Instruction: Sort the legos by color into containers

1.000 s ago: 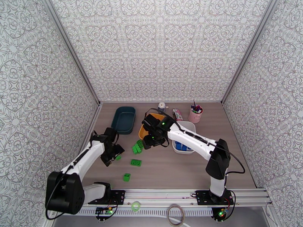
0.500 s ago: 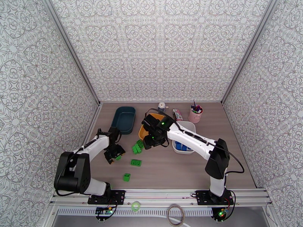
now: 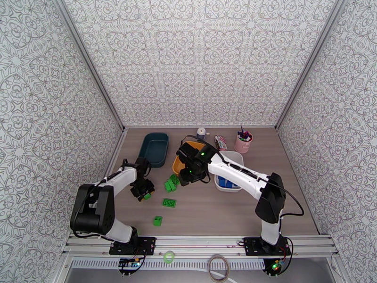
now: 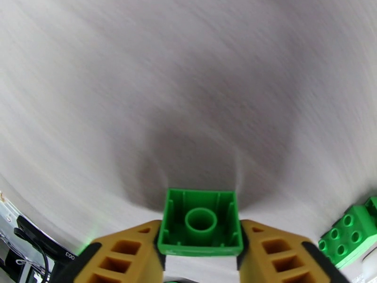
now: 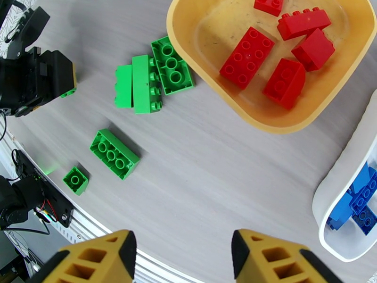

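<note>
My left gripper (image 3: pixel 143 190) is down on the table's left side, its yellow fingers (image 4: pixel 127 251) pressed against both sides of a small green lego (image 4: pixel 200 222), so it is shut on it. More green legos lie loose: a cluster (image 5: pixel 151 81), a longer one (image 5: pixel 114 153) and a small one (image 5: pixel 75 180). My right gripper (image 5: pixel 181 246) hangs open above the table beside the yellow container (image 5: pixel 212 24), which holds several red legos (image 5: pixel 247 56). The white container (image 5: pixel 339 194) holds blue legos (image 5: pixel 360 199). The dark teal container (image 3: pixel 154 149) stands at the back left.
A pink cup of pens (image 3: pixel 243 142), a small white bottle (image 3: pixel 201 133) and a tube (image 3: pixel 220 142) stand along the back edge. Patterned walls close in the table on the left, back and right. A green ring (image 3: pixel 168 256) lies below the front rail.
The left arm has lowered, and its gripper has closed around the small green lego. The right arm has stayed where it was.
</note>
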Tool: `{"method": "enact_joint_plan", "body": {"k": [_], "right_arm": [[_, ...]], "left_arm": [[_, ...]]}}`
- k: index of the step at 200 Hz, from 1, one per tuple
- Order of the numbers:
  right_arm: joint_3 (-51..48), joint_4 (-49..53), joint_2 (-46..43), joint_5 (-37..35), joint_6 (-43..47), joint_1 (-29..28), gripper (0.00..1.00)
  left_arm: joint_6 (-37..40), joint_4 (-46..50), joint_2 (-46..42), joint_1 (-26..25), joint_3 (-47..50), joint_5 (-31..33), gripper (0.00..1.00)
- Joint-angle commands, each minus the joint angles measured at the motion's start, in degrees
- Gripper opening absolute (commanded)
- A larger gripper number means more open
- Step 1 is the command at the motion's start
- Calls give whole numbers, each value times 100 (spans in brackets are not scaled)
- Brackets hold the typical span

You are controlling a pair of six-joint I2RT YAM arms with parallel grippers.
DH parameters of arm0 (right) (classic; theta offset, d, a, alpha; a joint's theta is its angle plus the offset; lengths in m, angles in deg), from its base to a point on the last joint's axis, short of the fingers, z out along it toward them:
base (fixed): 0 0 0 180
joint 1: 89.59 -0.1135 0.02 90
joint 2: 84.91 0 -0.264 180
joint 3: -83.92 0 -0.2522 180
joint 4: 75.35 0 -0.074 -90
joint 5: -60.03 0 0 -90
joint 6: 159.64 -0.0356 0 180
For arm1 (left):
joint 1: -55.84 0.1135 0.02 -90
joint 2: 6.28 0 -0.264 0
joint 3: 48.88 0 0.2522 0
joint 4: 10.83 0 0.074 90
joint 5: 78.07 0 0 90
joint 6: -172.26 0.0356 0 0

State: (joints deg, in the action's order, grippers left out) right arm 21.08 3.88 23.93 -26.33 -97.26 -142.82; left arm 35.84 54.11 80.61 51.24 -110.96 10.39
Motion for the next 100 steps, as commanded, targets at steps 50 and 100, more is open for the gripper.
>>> {"method": "enact_joint_plan", "body": {"k": [50,100], "right_arm": [[137,-152,77,255,-184,325,56],[203,-174,45,374,-213,623,56]], "left_arm": [[79,424,-1035,64,-633,-143,39],[344,334,-597,278,-1824,-416,39]]}}
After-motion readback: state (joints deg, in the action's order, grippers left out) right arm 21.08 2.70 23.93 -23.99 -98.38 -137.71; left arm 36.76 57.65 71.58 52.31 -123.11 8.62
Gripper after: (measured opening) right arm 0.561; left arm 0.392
